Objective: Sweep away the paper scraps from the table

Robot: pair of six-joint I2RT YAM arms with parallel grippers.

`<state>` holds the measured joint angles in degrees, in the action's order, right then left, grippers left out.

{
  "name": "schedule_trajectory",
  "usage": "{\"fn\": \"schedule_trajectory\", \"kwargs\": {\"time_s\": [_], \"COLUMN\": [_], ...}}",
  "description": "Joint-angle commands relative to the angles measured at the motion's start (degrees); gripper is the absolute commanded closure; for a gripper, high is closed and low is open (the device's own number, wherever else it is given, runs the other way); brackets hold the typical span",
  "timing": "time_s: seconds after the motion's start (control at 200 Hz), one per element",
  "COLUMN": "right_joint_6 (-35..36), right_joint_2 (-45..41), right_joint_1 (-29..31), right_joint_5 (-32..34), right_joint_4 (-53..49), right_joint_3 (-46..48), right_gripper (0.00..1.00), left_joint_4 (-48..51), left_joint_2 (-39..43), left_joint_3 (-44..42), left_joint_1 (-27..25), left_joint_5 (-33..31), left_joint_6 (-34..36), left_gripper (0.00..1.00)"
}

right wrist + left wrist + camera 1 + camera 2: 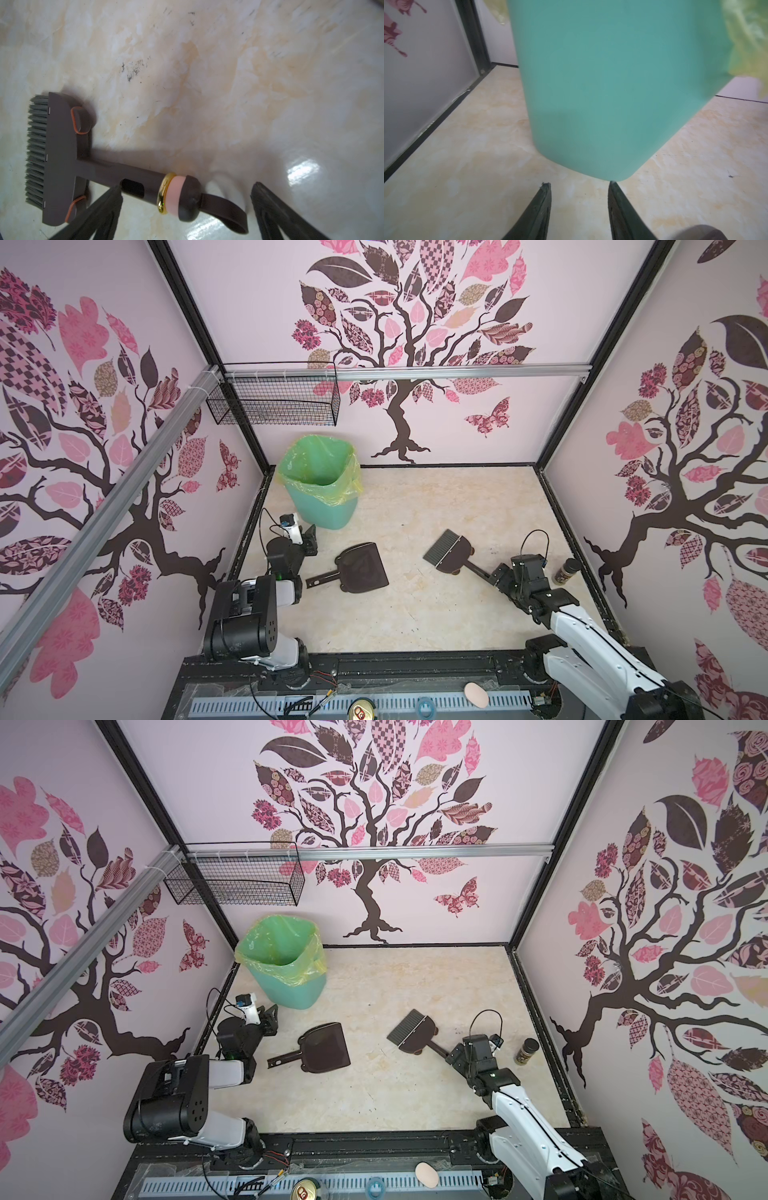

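My left jaws sit left of centre in both top views, just below the teal bin (328, 510) (291, 990). They stand partly apart with nothing between them. In the left wrist view my 2 dark fingers (539, 212) frame bare worktop (467, 166), and 1 tip comes right up to the lower corner of the bin (612, 83), though I cannot tell whether it touches. The bin stands upright at the upper left of the worktop (436, 614), lined with a yellow bag (316, 456). The dark dustpan (363, 568) (326, 1048) lies flat just left of centre, its handle pointing left toward my left arm, apart from my left jaws. My right jaws are spread wide, right of centre, low over the tail end of the brush (451, 549) (415, 1033), which lies flat with its bristles toward the upper left of the frame. In the right wrist view the handle of the brush (62, 158), with its gold ring and pink band, runs between my fingers. 1 fingertip (108, 207) overlaps the handle beside its slot and the other stands clear beyond the strap loop, so I grip nothing. A small dark-capped jar (566, 571) stands upright near the right edge of the worktop. I cannot tell where the paper scraps are, and I cannot make out the bottom of the bin.
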<state>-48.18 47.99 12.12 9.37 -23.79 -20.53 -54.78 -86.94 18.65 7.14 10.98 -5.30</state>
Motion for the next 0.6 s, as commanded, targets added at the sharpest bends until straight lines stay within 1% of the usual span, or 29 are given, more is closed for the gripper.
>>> {"fn": "schedule_trajectory", "kwargs": {"time_s": [0.0,0.04,0.055,0.12,0.165,0.21,0.245,0.29,0.32,0.355,0.395,0.43,0.445,0.455,0.46,0.47,0.525,0.595], "right_joint_6": [2.09,3.98,4.79,8.72,15.04,23.32,28.57,35.98,39.64,42.83,44.90,44.96,44.83,44.77,44.76,44.76,45.29,47.18], "right_joint_2": [-1.37,-2.11,-2.42,-3.32,-3.39,-2.79,-1.56,0.57,2.58,5.42,9.72,13.83,15.61,16.60,17.31,18.35,24.17,31.16], "right_joint_1": [1.05,0.99,1.00,0.98,0.98,1.04,0.93,0.89,0.90,0.79,0.20,-0.62,-0.81,-0.90,-0.93,-0.91,-0.91,-0.94], "right_joint_5": [6.29,9.11,10.41,16.15,18.50,19.32,20.02,19.65,19.05,18.57,17.80,17.56,17.76,18.20,18.44,18.94,20.00,20.84], "right_joint_4": [-7.97,-7.85,-7.60,-3.82,2.19,12.28,21.23,36.64,47.11,58.16,67.54,71.34,72.14,72.62,72.81,73.27,77.36,87.81], "right_joint_3": [-6.78,-9.21,-10.01,-12.52,-12.95,-11.48,-9.29,-4.38,-0.85,2.69,5.12,5.50,5.28,5.08,5.03,4.99,4.92,6.97], "right_gripper": [0.00,0.01,0.00,0.00,0.00,0.00,0.00,0.00,0.00,0.00,0.00,0.01,0.01,0.01,0.01,0.00,0.00,0.00], "left_joint_4": [-3.42,3.75,5.02,2.06,2.44,5.06,4.62,3.50,4.04,4.90,4.51,4.39,4.58,4.70,4.74,4.77,4.68,4.79], "left_joint_2": [-4.04,-2.14,-1.66,-3.04,-2.92,-1.98,-2.31,-2.66,-2.44,-2.24,-2.34,-2.37,-2.36,-2.30,-2.28,-2.28,-2.34,-2.31], "left_joint_3": [0.68,2.43,2.71,2.71,2.73,3.08,3.07,2.97,3.03,3.22,3.13,3.10,3.08,3.21,3.18,3.20,3.18,3.27], "left_joint_1": [-1.33,-1.56,-2.11,-2.48,-2.48,-2.54,-2.64,-2.60,-2.65,-2.65,-2.65,-2.65,-2.65,-2.63,-2.64,-2.72,-2.74,-2.71], "left_joint_5": [-4.12,-4.68,-5.30,-5.39,-5.33,-5.75,-5.76,-5.56,-5.69,-5.96,-5.85,-5.85,-5.96,-5.90,-5.89,-5.95,-6.04,-6.12], "left_joint_6": [1.97,3.25,3.48,3.72,3.83,3.98,3.98,4.02,4.07,4.07,4.07,4.08,4.14,4.06,4.07,4.11,4.05,4.11], "left_gripper": [0.53,0.52,0.52,0.51,0.50,0.47,0.45,0.42,0.34,0.31,0.26,0.22,0.17,0.12,0.07,0.04,0.03,0.03]}}
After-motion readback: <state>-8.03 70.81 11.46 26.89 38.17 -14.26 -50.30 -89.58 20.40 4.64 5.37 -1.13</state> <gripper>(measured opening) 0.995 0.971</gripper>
